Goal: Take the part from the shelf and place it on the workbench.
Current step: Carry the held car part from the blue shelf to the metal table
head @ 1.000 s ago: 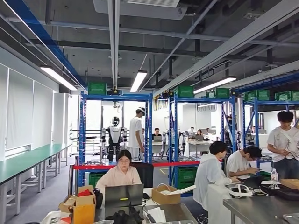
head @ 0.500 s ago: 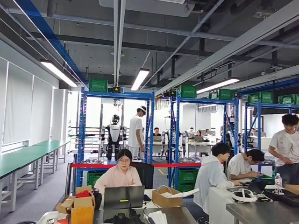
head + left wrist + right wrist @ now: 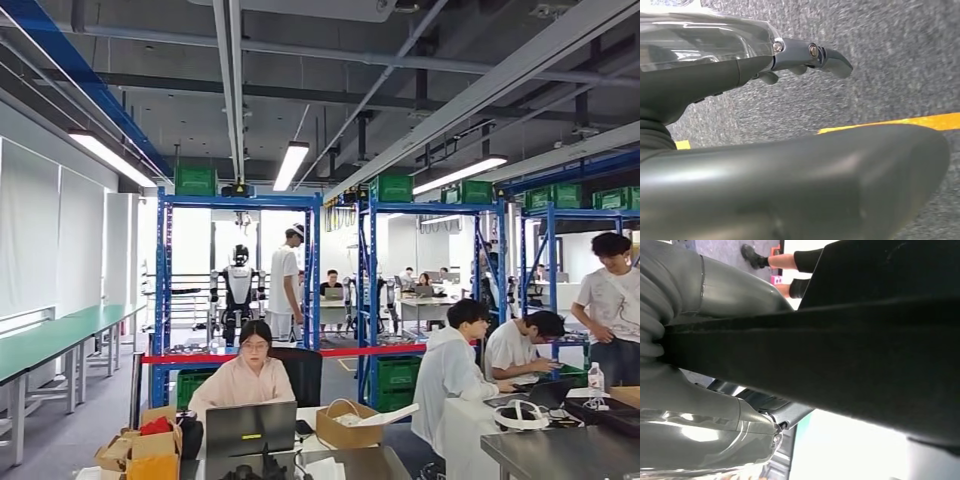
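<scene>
The part cannot be picked out anywhere: if it lies on the blue shelf (image 3: 160, 290) across the room, it is too small and too far off to tell, and that shelf plainly carries only green crates (image 3: 195, 180) on its top level. The left robot hand (image 3: 753, 75) hangs at the robot's side above the grey floor (image 3: 885, 60) and a yellow line (image 3: 904, 121), fingers stretched out and apart from the thumb, holding nothing. The right robot hand (image 3: 715, 425) has a broad dark shape running between thumb and fingers; whether that is something gripped or merely something behind the hand, I cannot tell. Judging from this, the task is at the walking stage, the robot standing well apart from the shelf with no reach begun. Between it and the shelf sit a person at a laptop (image 3: 249, 380), a red barrier tape (image 3: 226, 357) and cluttered tables, with a steel desk (image 3: 558, 450) to the right and long green desks (image 3: 45, 345) to the left. The next move probably calls for steering around these people and tables, closing on the shelf, and tilting the view down until the part can be seen.
</scene>
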Controlling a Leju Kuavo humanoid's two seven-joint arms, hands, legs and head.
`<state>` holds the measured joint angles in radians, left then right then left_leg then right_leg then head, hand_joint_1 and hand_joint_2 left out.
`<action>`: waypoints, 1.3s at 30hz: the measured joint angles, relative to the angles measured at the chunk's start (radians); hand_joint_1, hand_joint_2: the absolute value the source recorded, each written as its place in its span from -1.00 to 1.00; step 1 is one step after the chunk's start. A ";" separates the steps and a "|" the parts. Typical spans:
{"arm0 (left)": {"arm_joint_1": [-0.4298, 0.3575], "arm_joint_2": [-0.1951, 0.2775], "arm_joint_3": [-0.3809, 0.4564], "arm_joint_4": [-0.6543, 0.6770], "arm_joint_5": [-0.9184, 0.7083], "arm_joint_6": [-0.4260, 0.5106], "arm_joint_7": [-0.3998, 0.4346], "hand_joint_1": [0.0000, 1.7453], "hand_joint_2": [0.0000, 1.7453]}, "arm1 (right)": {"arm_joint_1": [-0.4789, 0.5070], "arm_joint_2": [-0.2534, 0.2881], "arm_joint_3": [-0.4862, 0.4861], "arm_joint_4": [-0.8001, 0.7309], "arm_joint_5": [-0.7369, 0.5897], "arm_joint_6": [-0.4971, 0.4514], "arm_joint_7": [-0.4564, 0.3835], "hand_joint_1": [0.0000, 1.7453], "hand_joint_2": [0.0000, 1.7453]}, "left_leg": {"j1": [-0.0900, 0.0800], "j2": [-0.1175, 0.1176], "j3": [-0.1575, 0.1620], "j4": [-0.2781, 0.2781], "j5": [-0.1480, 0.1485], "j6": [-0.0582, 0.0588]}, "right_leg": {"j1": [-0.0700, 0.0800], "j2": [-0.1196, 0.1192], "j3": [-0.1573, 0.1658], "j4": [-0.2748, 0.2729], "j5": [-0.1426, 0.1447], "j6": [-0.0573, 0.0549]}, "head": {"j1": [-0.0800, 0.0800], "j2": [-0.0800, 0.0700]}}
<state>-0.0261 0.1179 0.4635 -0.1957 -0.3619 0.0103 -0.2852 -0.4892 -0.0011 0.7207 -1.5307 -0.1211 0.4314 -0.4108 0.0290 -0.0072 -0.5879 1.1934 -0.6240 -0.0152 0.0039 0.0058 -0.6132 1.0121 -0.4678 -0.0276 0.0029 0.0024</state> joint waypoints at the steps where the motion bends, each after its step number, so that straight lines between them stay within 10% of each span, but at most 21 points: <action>1: 0.002 0.000 0.001 0.000 -0.002 0.000 0.000 -1.00 1.00 | 0.001 0.000 0.000 0.001 0.000 0.000 0.000 1.00 1.00 | -0.001 0.000 -0.041 0.053 -0.022 -0.002 | 0.001 0.000 0.009 0.000 -0.008 -0.002 | 0.000 0.000; 3: 0.007 0.000 0.002 0.000 -0.006 0.000 -0.001 -1.00 1.00 | 0.003 0.000 0.001 0.004 0.000 0.000 0.000 1.00 1.00 | -0.001 0.000 -0.091 0.080 -0.030 -0.004 | 0.003 0.003 0.031 0.000 -0.027 -0.003 | 0.000 0.000; 8: 0.009 0.000 0.005 0.000 -0.007 0.000 -0.002 -1.00 1.00 | -0.002 0.000 0.002 0.008 0.001 0.000 0.001 1.00 1.00 | -0.006 0.000 -0.074 -0.127 0.159 0.005 | 0.006 0.008 0.091 0.005 -0.084 0.018 | 0.000 0.000; 11: 0.009 -0.001 0.008 0.000 -0.016 -0.001 -0.003 -1.00 1.00 | -0.009 0.000 0.003 0.010 0.011 0.000 0.003 1.00 1.00 | -0.009 -0.004 -0.069 -0.136 0.157 0.023 | 0.002 0.009 0.094 0.009 -0.094 0.035 | 0.000 0.000; 18: 0.005 0.000 0.023 0.000 -0.037 -0.002 -0.006 -1.00 1.00 | -0.022 -0.005 0.014 0.019 0.030 0.006 0.003 1.00 1.00 | -0.004 -0.036 -0.011 -0.143 0.112 0.042 | -0.005 0.001 -0.099 0.281 -0.166 0.057 | 0.000 0.000; 22: 0.006 -0.005 0.026 0.000 -0.038 -0.002 -0.007 -1.00 1.00 | -0.026 -0.009 0.019 0.022 0.030 0.006 0.003 1.00 1.00 | -0.002 -0.059 0.039 -0.147 0.076 0.036 | 0.008 0.005 -0.070 0.083 -0.011 0.035 | 0.000 0.000; 24: 0.009 -0.009 0.027 0.000 -0.038 -0.002 -0.007 -1.00 1.00 | -0.031 -0.011 0.021 0.024 0.030 0.007 0.003 1.00 1.00 | -0.001 -0.065 0.050 -0.155 0.069 0.025 | 0.015 0.009 -0.057 0.031 0.019 0.021 | 0.000 0.000; 28: 0.007 -0.012 0.027 0.000 -0.041 -0.003 -0.008 -1.00 1.00 | -0.034 -0.009 0.025 0.025 0.030 0.007 0.002 1.00 1.00 | -0.003 -0.042 0.061 -0.131 0.055 0.014 | 0.010 0.005 -0.005 -0.012 0.015 0.003 | 0.000 0.000; 33: 0.003 -0.011 0.028 0.000 -0.042 0.000 -0.008 -1.00 1.00 | -0.030 -0.009 0.029 0.029 0.030 0.008 0.002 1.00 1.00 | -0.001 -0.010 -0.095 0.088 -0.013 -0.005 | 0.007 -0.002 0.039 -0.023 -0.016 -0.001 | 0.000 0.000; 37: 0.006 -0.012 0.029 0.000 -0.048 0.000 -0.008 -1.00 1.00 | -0.029 -0.008 0.031 0.030 0.029 0.007 -0.002 1.00 1.00 | 0.007 0.001 -0.066 -0.086 0.137 -0.017 | 0.002 -0.003 0.084 -0.018 -0.056 0.017 | 0.000 0.000; 39: 0.003 -0.012 0.030 0.000 -0.054 0.000 -0.007 -1.00 1.00 | -0.028 -0.008 0.032 0.027 0.029 0.007 -0.005 1.00 1.00 | 0.002 0.005 -0.056 -0.135 0.157 -0.006 | 0.002 -0.004 0.089 -0.009 -0.073 0.031 | -0.001 0.000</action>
<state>-0.0230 0.1061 0.4939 -0.1957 -0.4163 0.0101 -0.2924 -0.5172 -0.0092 0.7527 -1.5037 -0.0920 0.4385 -0.4160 0.0306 -0.0024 -0.6444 1.0587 -0.4667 -0.0212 0.0055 0.0017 -0.5243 1.0028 -0.5404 0.0030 0.0020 0.0024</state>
